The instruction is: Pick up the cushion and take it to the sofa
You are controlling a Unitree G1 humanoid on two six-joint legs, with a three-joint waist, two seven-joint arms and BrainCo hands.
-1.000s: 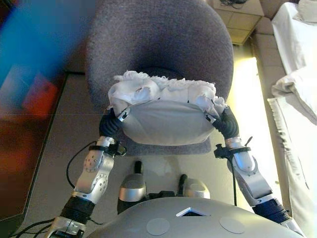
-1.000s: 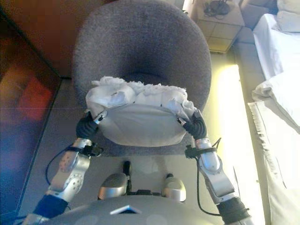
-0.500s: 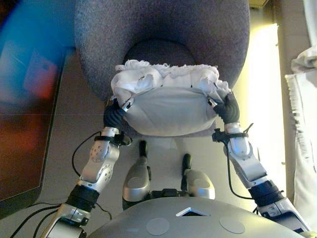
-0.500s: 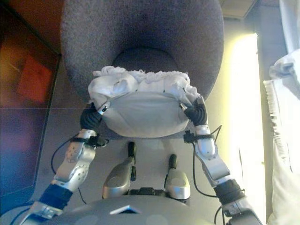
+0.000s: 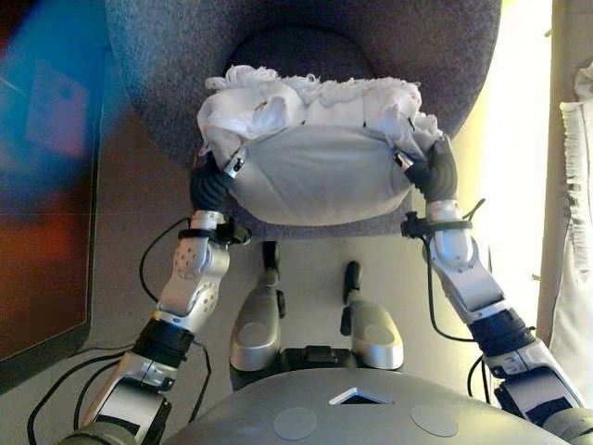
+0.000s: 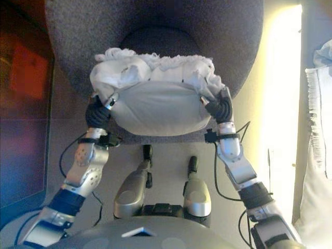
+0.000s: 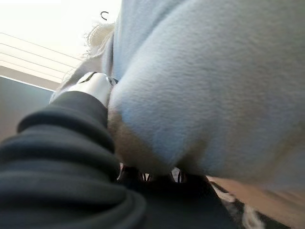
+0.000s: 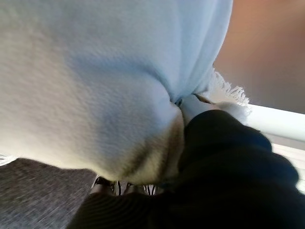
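A white cushion [image 5: 320, 171] with a ruffled, fluffy far side is held between my two hands, just above the front edge of a round grey upholstered chair [image 5: 167, 93]. My left hand [image 5: 211, 185] grips the cushion's left end, its thumb pressed into the top. My right hand [image 5: 435, 174] grips the right end the same way. In the left wrist view the cushion [image 7: 214, 86] bulges over my left hand [image 7: 57, 138]. In the right wrist view the cushion [image 8: 86, 81] is dented where my right hand [image 8: 228, 157] pinches it.
A dark glossy panel [image 5: 46, 204] stands along the left side. A white fringed cloth [image 5: 576, 185] hangs at the right edge, beside a bright sunlit strip of floor [image 5: 514, 139]. The chair's high curved back rises behind the seat.
The whole view has shifted: the chair now fills more of the top and lies closer. Both hands keep the same hold on the cushion, which stays over the chair's front edge.
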